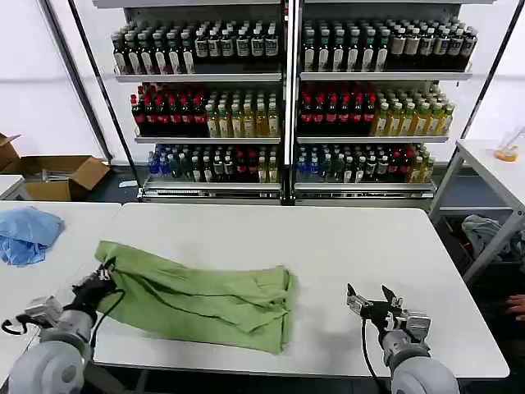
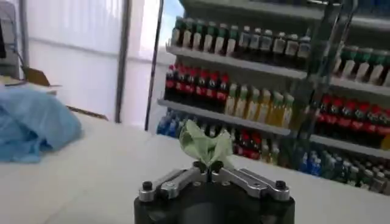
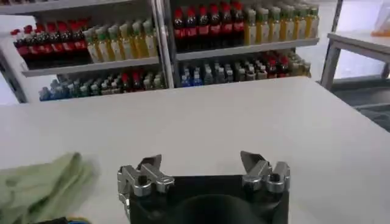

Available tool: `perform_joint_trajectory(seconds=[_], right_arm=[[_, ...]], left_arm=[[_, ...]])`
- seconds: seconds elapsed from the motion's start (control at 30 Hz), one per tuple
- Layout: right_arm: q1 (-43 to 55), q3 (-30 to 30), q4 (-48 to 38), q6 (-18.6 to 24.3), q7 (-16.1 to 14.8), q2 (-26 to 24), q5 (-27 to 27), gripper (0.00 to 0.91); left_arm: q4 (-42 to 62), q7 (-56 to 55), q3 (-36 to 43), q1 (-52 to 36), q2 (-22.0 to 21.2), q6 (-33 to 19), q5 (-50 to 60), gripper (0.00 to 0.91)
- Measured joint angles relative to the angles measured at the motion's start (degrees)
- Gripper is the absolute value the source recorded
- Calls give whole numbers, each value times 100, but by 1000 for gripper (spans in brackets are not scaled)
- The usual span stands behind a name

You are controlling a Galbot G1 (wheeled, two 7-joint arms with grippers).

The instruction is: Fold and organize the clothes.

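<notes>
Shirt: a light green shirt (image 1: 201,300) lies crumpled and partly folded on the white table (image 1: 328,246), in the lower left-centre of the head view; it runs from a bunched corner at far left to a doubled-over edge near the middle of the frame. No collar, buttons or print can be made out.
Shirt edges: the near edge lies close to the table's front edge; the right edge is a soft fold, well apart from the right gripper.
Left gripper: the left gripper (image 1: 105,275) sits at the shirt's left corner, lower left of the head view, fingers closed tight on a tuft of green cloth that pokes up between them in the left wrist view (image 2: 207,146).
Right gripper: the right gripper (image 1: 371,297) rests low over the table in the lower right of the head view, fingers spread wide with nothing between them.
Open room: bare tabletop fills the centre and right of the head view, between the shirt and the right gripper and back toward the bottle shelves (image 1: 287,98).
Other cloth: a blue cloth (image 1: 25,232) lies at the far left on the neighbouring table, apart from the shirt.
</notes>
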Motion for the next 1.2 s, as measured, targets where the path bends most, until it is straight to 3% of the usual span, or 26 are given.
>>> perform_joint_trajectory(seconds=[0.2, 0.43, 0.87, 0.9, 0.93, 0.97, 1.0, 1.2], right_arm=[[-46, 19, 21, 67, -30, 16, -68, 907], [-115, 64, 50, 111, -44, 91, -162, 907], [-201, 23, 72, 139, -52, 261, -331, 907], [-208, 23, 72, 140, -52, 266, -337, 907], [-212, 23, 72, 142, -48, 270, -347, 907], [-211, 23, 72, 145, -46, 274, -355, 907], [-210, 24, 72, 147, -47, 278, -358, 907], [-201, 24, 63, 149, -54, 300, -374, 907]], left_arm=[[-354, -54, 167, -149, 35, 279, -780, 30], [-488, -153, 922, -294, -169, 435, -1355, 30], [-81, -284, 2413, -858, -696, 517, -1507, 20], [-8, -291, 2515, -908, -734, 525, -1468, 71], [54, -300, 2597, -946, -766, 537, -1434, 242], [113, -302, 2677, -987, -799, 546, -1395, 544], [181, -302, 2763, -1035, -835, 554, -1353, 907], [505, -241, 3139, -1299, -1028, 562, -1068, 907]])
